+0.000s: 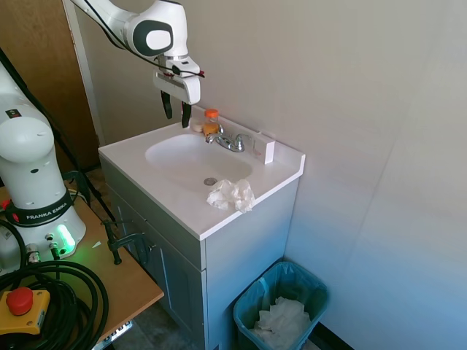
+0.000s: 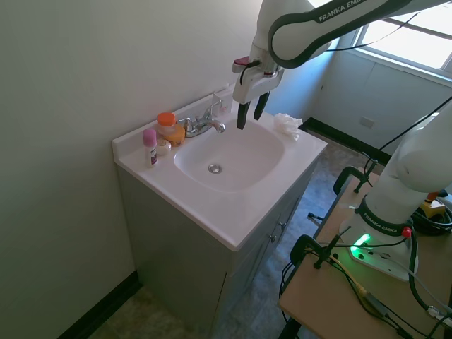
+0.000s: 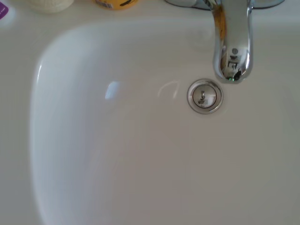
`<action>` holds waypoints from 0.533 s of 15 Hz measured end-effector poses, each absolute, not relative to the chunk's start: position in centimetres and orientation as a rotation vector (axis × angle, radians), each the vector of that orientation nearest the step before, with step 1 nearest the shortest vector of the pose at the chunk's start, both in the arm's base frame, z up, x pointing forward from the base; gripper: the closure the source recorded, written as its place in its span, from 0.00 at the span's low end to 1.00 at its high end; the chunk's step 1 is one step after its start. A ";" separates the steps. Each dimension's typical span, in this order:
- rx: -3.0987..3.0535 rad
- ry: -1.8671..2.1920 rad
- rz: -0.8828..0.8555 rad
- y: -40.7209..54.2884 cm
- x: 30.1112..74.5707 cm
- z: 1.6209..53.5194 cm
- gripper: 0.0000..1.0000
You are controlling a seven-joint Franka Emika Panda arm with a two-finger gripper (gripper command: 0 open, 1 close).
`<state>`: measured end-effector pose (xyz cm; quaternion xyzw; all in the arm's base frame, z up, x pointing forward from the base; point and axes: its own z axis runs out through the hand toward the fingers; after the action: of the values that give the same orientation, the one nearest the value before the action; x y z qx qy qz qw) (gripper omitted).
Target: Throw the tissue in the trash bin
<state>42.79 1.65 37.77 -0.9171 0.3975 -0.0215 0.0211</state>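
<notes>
white sink vanity (image 1: pixel 241 219) against pale walls (image 1: pixel 350 80) — sunlit window (image 2: pixel 417 35).

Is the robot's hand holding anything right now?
No, nothing. The gripper hangs open over the sink with empty fingers. The tissue lies on the counter edge, untouched, and the trash bin waits on the floor.

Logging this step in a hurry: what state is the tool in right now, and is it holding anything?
Tool: open, holding nothing, above the white sink basin; the crumpled white paper tissue lies on the counter corner.
</notes>
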 end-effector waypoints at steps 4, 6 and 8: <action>-2.805 1.353 -0.128 -0.9 42.6 37.0 0.00; -2.721 1.499 -0.193 -6.3 41.8 36.8 0.00; -2.615 1.668 -0.254 -13.3 39.9 37.0 0.00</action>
<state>39.93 -13.33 36.95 -0.8401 0.5360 -0.0816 0.0147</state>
